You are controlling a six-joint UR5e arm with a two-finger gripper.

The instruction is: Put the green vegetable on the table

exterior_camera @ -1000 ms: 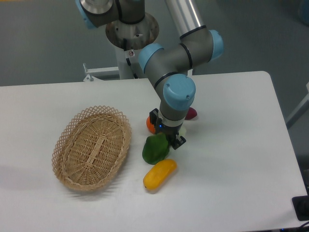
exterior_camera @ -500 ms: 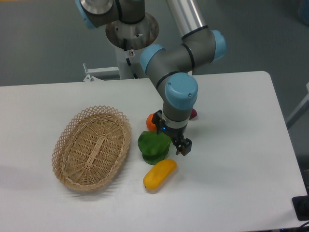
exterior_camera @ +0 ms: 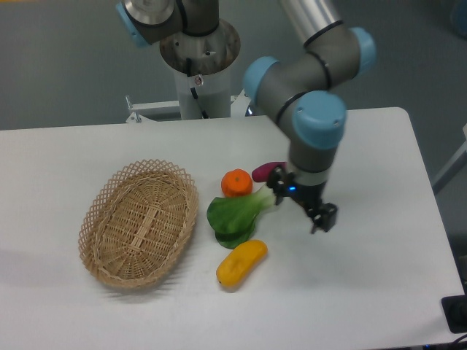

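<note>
The bok-choy toy (exterior_camera: 235, 216) is lying on the white table (exterior_camera: 379, 277) at the gripper's (exterior_camera: 310, 211) nine o'clock, its long axis running from leaves at eight o'clock to stalk at two. The gripper is holding nothing; its jaws are wide open.

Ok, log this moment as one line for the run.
green vegetable: on table, between orange fruit and yellow fruit | hand: clear of it | basket: holds nothing
</note>
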